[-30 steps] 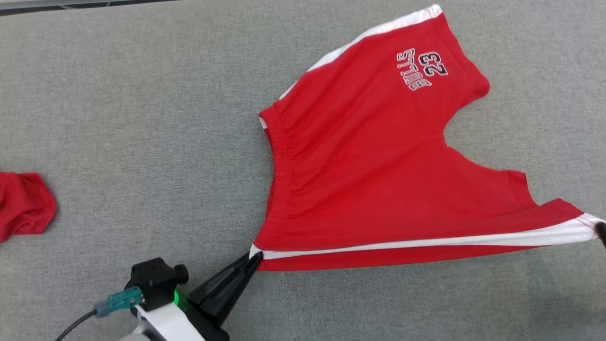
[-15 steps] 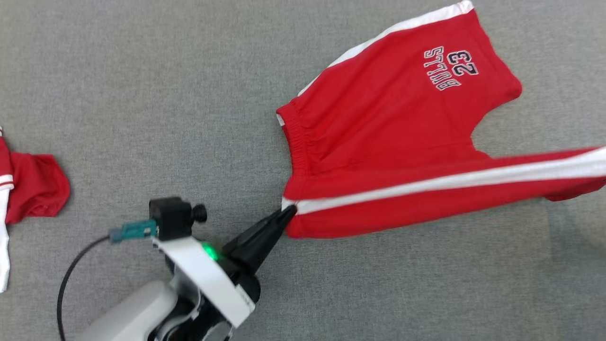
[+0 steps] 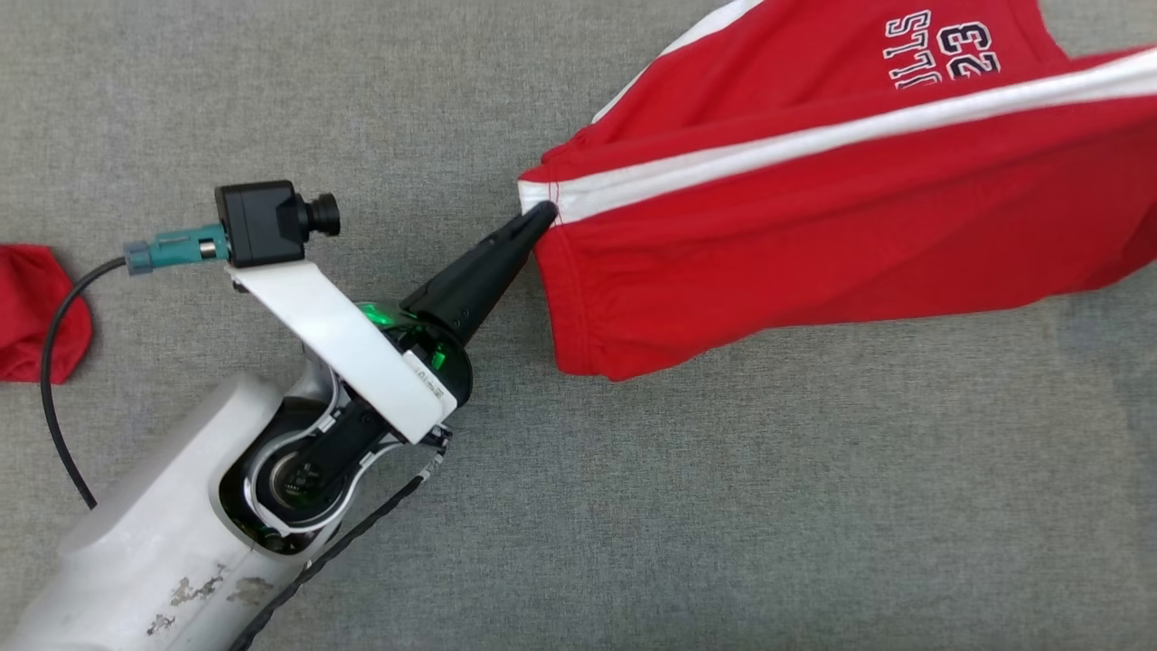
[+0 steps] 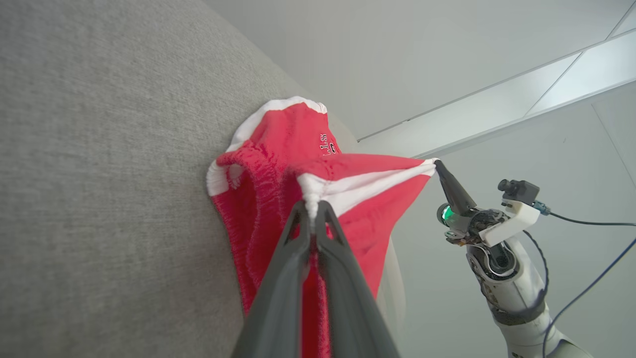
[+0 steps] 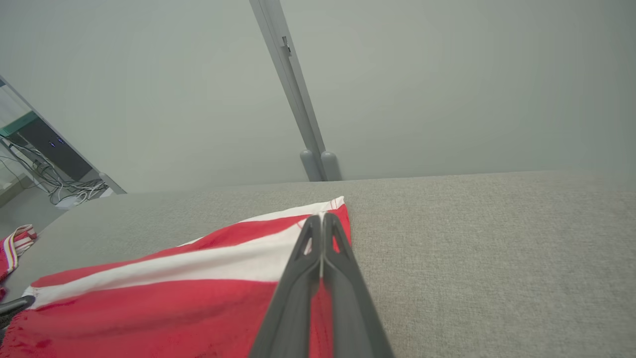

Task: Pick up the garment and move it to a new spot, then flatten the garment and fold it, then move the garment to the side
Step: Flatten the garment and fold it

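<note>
While pinching garment (image 3: 813, 235) at 9 o'clock corner with left gripper (image 3: 540, 215), 2 o'clock corner with right gripper (image 5: 321, 221): judged soft, light, limp; grip seamed corners

A scuffed white forearm (image 3: 145, 561) carries a white bracket (image 3: 334, 339) with a small black camera (image 3: 262, 221), teal plug (image 3: 172, 250), black cable (image 3: 45, 380), green light (image 3: 372, 316) and tapered dark fingers (image 3: 470, 280).
</note>
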{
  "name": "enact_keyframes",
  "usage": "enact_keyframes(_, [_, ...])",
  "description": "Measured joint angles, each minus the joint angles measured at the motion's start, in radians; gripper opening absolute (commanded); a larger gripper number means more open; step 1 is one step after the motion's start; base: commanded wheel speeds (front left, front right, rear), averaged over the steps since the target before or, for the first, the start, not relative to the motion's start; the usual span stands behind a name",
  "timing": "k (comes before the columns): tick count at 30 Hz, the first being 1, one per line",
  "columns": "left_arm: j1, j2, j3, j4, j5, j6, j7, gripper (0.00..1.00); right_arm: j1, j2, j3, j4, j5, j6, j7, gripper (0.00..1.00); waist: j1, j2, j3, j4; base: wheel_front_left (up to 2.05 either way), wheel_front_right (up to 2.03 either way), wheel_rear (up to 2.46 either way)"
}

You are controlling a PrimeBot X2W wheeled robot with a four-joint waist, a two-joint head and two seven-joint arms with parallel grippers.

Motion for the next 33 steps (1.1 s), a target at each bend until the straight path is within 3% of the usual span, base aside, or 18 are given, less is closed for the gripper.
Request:
enact_keyframes(13, [-0.09, -0.041, 0.04, 0.016, 0.006, 0.033, -0.02, 0.0, -0.432, -0.017, 0.245, 0.192, -0.016, 0.0, 0.129, 0.0, 0.0, 0.0, 0.106, 0.034, 0.0, 0.0, 0.0])
enact_keyframes(22, [-0.13, -0.056, 0.057, 0.029, 0.024, 0.039, -0.038, 0.0, -0.647, 0.046, 0.421, 0.35, -0.053, 0.0, 0.079, 0.0, 0.0, 0.0001, 0.154, 0.042, 0.0, 0.0, 0.0])
enact_keyframes(33, [-0.145, -0.07, 0.059, 0.051, 0.047, 0.033, -0.065, 0.0, -0.76, 0.056, 0.582, 0.471, -0.027, 0.0, -0.069, 0.0, 0.0, 0.0001, 0.167, 0.049, 0.0, 0.0, 0.0])
